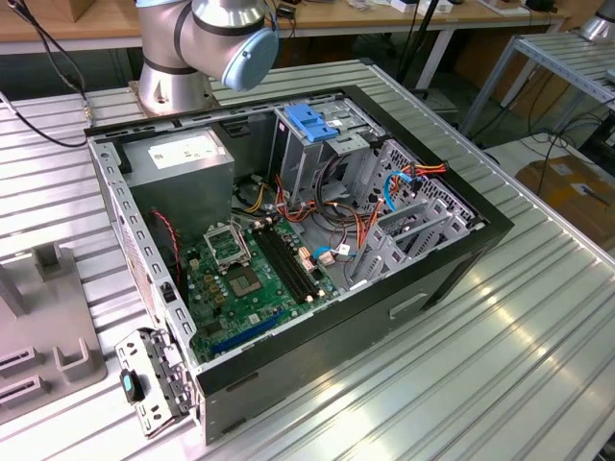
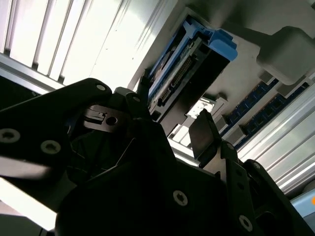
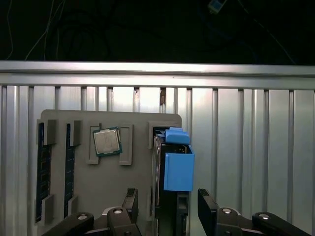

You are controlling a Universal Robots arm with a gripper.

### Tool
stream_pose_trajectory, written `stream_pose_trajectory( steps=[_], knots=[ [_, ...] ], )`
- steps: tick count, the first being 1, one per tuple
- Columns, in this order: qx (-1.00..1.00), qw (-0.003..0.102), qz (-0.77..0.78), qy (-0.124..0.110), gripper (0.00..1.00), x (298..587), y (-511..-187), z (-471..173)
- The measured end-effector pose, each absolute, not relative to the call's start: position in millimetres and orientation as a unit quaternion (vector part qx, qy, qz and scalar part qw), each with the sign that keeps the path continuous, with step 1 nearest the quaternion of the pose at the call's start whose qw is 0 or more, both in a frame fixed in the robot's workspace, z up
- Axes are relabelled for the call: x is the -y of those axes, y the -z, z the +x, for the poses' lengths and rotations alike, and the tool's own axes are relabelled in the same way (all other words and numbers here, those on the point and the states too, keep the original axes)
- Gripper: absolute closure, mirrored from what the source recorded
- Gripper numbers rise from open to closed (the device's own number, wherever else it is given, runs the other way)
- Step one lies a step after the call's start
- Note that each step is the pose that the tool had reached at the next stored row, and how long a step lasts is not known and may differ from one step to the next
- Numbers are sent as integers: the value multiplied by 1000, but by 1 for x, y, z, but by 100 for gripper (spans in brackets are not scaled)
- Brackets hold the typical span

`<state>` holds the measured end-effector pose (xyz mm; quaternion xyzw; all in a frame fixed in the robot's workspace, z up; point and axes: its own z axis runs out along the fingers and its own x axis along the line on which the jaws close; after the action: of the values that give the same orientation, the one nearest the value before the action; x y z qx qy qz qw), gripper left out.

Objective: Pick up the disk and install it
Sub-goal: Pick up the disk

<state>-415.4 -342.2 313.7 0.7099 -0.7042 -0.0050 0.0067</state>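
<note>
The disk (image 3: 173, 169) is a dark drive in a bright blue carrier. It stands on edge in a slot of a grey holder tray (image 3: 113, 182) on the ribbed metal table. In both wrist views my gripper (image 3: 168, 206) hangs over it, open. One black finger (image 3: 131, 200) is on one side of the disk and the other finger (image 3: 206, 209) on the opposite side, with a small gap at each. The second wrist view shows the disk (image 2: 184, 69) and its connector edge running between the fingertips of my gripper (image 2: 173, 112).
The holder tray also carries a processor chip (image 3: 107, 141) and memory sticks (image 3: 43, 172). In the exterior view an open computer case (image 1: 461, 250) lies on the table, with a blue latch piece (image 1: 312, 120) on its drive cage, a grey power supply (image 1: 183, 158) and a green motherboard (image 1: 245, 283). The arm's base (image 1: 178, 58) stands behind the case.
</note>
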Motion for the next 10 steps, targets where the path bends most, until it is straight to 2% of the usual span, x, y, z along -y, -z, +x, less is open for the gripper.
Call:
stream_pose_trajectory(
  steps=[10],
  knots=[
    [704, 7, 710, 5, 40, 342, -307, -415]
  ],
)
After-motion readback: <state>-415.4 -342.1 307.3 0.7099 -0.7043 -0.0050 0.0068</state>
